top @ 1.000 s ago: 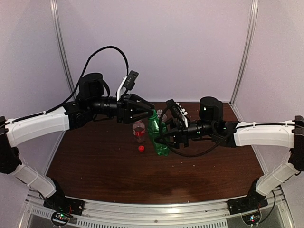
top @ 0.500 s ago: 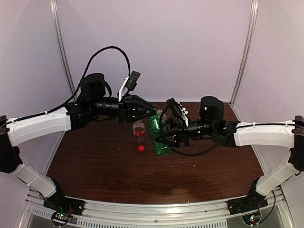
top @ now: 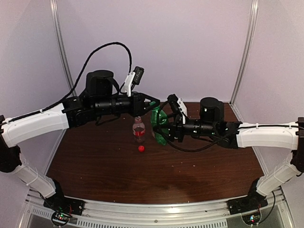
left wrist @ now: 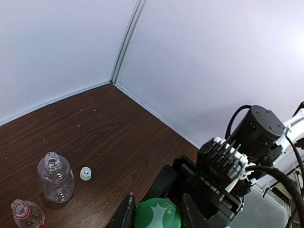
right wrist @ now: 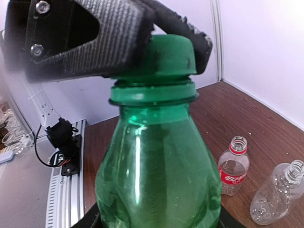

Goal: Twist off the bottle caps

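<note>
A dark brown wood-grain worktop point(top: 95, 166) sits inside pale lilac walls point(top: 199, 47). The left pincer point(top: 153, 105) is pinching the small green plastic screw cap point(right wrist: 167, 53), one finger on each side. Below the cap, the green translucent plastic bottle point(right wrist: 156, 166) leans over the middle of the worktop, with the right pincer point(top: 164, 132) clamped round its body. Whether its base touches the wood cannot be told. The bottle looks empty, so it is probably light, with thin walls that would dent under a hard squeeze. The stiff cap is the place to twist, the wide body the place to brace. Nearby stand a clear red-labelled bottle point(top: 138, 130), its red cap point(top: 141, 148) lying just in front, and a wider clear rounded bottle point(left wrist: 56, 178) with a white cap point(left wrist: 85, 173) beside it. Both are uncapped.
</note>
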Robot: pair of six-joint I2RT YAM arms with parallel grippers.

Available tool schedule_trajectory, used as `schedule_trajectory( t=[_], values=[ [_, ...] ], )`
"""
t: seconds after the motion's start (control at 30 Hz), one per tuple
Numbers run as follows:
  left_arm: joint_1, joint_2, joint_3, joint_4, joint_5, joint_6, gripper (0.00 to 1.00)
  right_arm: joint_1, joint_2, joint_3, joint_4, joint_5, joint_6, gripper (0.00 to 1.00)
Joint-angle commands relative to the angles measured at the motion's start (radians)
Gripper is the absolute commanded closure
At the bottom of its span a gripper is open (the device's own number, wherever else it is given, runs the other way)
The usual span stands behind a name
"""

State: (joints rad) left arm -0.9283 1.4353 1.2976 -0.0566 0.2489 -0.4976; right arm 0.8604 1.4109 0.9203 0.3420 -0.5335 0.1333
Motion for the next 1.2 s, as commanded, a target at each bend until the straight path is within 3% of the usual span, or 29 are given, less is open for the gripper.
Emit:
schedule_trajectory(
  t=[0.0,0.2,0.33,0.53,0.7,0.9,1.17],
  values=[
    [-0.033,0.005,0.04,-0.042,-0.207,-0.051,1.0,0.013,-0.005,-0.011,-0.02,0.243,0.008,0.64],
    [-0.032,0.032,0.068,-0.043,-0.162,-0.017,0.86,0.015,-0.015,-0.01,-0.036,0.251,-0.001,0.65],
    [-0.028,0.016,0.058,-0.022,-0.101,0.05,0.67,0.014,-0.032,-0.01,-0.056,0.212,-0.028,0.63],
    [0.03,-0.041,0.009,0.008,0.106,0.132,0.45,0.007,-0.059,0.004,-0.119,0.095,-0.089,0.61],
    [0.088,-0.09,-0.043,0.051,0.333,0.196,0.25,-0.004,-0.073,0.018,-0.157,-0.088,-0.119,0.59],
    [0.11,-0.107,-0.058,0.092,0.567,0.274,0.21,-0.008,-0.054,0.047,-0.16,-0.342,-0.14,0.58],
    [0.109,-0.059,-0.067,0.194,0.73,0.262,0.24,-0.008,0.002,0.078,-0.077,-0.552,-0.048,0.58]
  ],
)
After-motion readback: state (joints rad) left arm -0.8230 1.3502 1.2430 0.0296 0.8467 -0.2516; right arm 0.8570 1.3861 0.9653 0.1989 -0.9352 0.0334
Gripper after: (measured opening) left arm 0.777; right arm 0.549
